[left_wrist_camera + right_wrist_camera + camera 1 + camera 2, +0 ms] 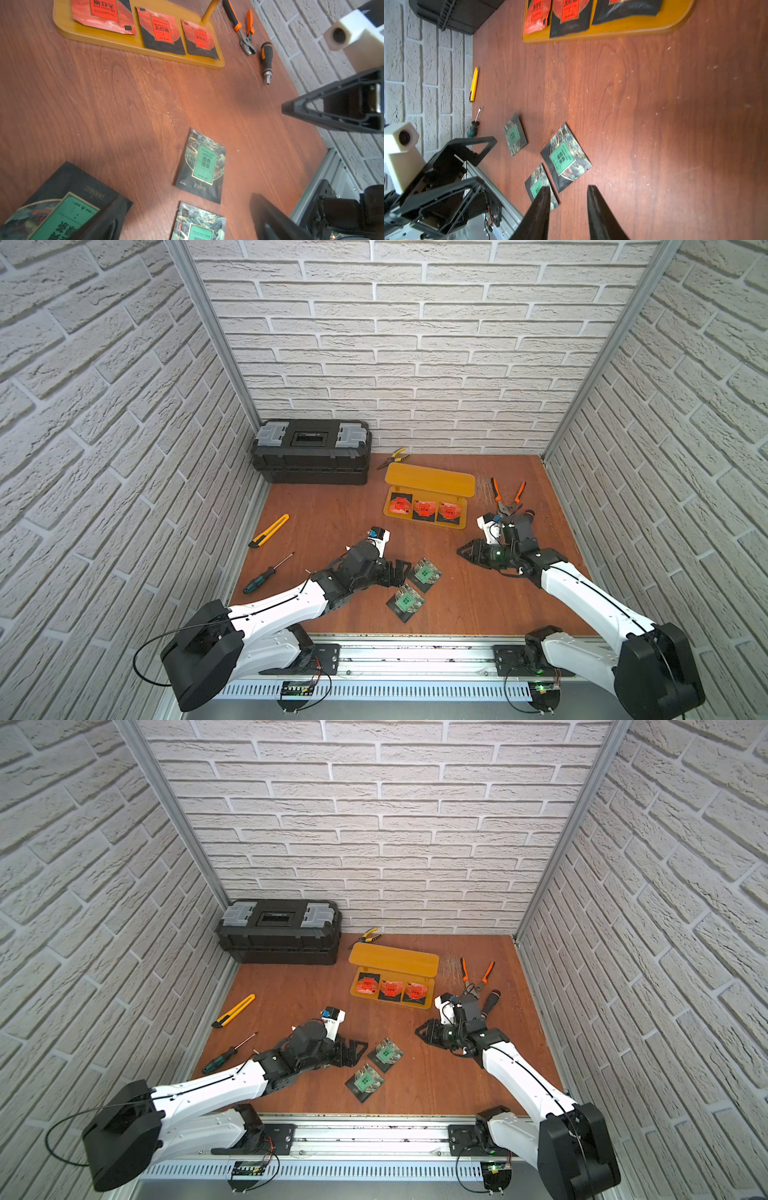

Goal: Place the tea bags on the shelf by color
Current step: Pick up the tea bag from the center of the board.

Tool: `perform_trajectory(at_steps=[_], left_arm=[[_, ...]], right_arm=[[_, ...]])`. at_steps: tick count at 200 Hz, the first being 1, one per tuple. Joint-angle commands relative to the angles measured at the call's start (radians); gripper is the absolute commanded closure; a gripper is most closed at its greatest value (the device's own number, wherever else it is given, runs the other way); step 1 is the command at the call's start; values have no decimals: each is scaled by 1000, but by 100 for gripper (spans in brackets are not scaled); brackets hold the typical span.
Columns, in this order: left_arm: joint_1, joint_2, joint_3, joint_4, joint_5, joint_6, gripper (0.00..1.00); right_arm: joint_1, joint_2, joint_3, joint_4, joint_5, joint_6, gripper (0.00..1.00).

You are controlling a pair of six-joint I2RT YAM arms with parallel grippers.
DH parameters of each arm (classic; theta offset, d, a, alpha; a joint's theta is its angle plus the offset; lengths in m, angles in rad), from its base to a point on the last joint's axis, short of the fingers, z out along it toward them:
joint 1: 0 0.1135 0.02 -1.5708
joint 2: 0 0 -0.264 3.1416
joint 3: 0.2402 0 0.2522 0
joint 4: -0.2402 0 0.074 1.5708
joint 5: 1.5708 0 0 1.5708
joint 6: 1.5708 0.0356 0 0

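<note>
Looking over the brown table [332, 506], we are seeing the black toolbox [311, 450] sitting at the far left against the wall. We are holding the left end effector [402, 572] spread wide and empty over the near middle of the table, its fingers pointing right. We are holding the right end effector [569, 187] partly spread, with nothing between its fingers, further right and pointing left.

The shelf [430, 479] is standing at the far middle, right of the toolbox, and three red tea bags [424, 510] are lying side by side on its lower plate. Two green tea bags [424, 572] are lying flat on the table close beside each other, between the two end effectors. A third green tea bag [58, 207] is lying at one left finger, which is covering part of it in the left wrist view; we cannot tell whether they are touching.

A utility knife [269, 531] and a screwdriver [266, 574] are lying at the left, and orange pliers [507, 497] at the far right.
</note>
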Motion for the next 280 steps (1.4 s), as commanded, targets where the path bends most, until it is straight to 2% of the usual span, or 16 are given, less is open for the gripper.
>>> perform_trajectory(at_steps=[1, 36, 72, 113, 280], left_arm=[[6, 32, 5, 63, 20, -1, 2], [6, 81, 11, 97, 18, -32, 1], [5, 114, 17, 117, 20, -53, 1], [4, 127, 17, 121, 21, -74, 1], [-6, 232, 44, 170, 69, -79, 4]], right_arm=[[71, -31, -39, 41, 56, 84, 66], [173, -10, -67, 79, 94, 137, 66], [289, 72, -72, 143, 140, 184, 67], [362, 179, -53, 204, 182, 217, 69], [387, 365, 7, 270, 260, 231, 75]])
